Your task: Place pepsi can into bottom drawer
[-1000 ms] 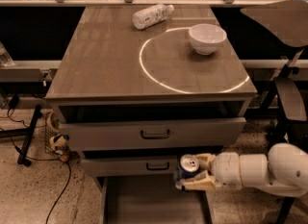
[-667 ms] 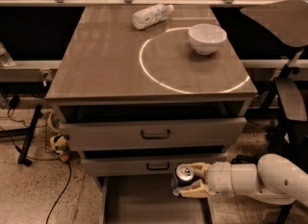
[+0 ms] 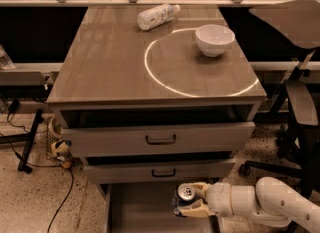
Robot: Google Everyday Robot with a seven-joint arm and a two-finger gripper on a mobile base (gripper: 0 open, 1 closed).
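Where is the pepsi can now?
In the camera view, low and right of centre, the pepsi can sits in the gripper, above the open bottom drawer.

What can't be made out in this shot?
Camera view:
- Drawer: front end cut off by the bottom edge.
- Can: sides partly hidden by the gripper holding it over the drawer's right side.
- Upper drawers: insides dark, hidden under the tabletop.

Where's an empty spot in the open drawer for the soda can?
The floor of the bottom drawer is bare left of the gripper, which holds the pepsi can at its right side. On the cabinet top, bottle and bowl crowd the back.
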